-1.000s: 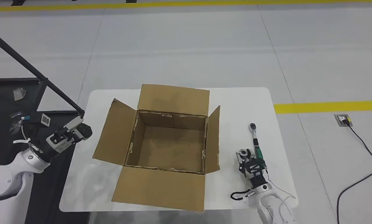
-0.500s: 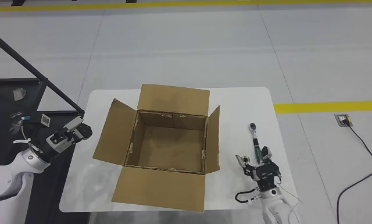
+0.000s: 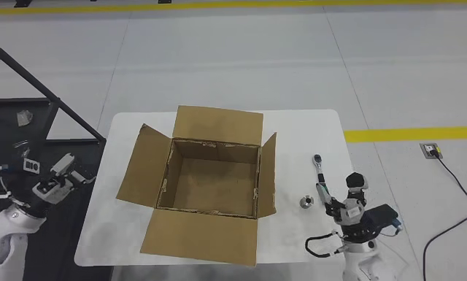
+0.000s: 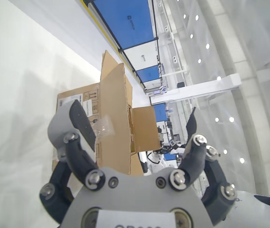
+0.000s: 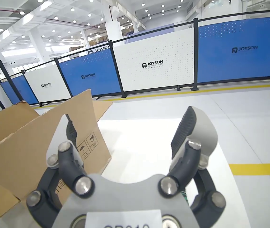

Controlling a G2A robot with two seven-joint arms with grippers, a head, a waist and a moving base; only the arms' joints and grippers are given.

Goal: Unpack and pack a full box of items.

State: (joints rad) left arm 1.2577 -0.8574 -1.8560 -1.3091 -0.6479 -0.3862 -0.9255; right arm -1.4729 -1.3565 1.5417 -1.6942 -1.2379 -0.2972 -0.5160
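An open cardboard box (image 3: 215, 180) stands mid-table with its flaps spread and nothing inside it. To its right lie a ratchet wrench (image 3: 319, 173) with a green handle and a small metal socket (image 3: 307, 202). My right gripper (image 3: 344, 196) hovers open just right of the socket, holding nothing. Its wrist view has the gripper (image 5: 130, 124) facing past the box (image 5: 30, 138). My left gripper (image 3: 75, 171) is open off the table's left edge. In its wrist view it (image 4: 135, 122) faces the box's side (image 4: 116, 100).
The white table (image 3: 306, 135) has free room to the right of the box and to its left. A black frame (image 3: 51, 98) stands on the floor to the left. Blue and white fence panels (image 5: 154, 65) close off the background.
My right gripper opened, left the socket on the table, and drew back to the right. My left arm pulled away leftward from the table edge.
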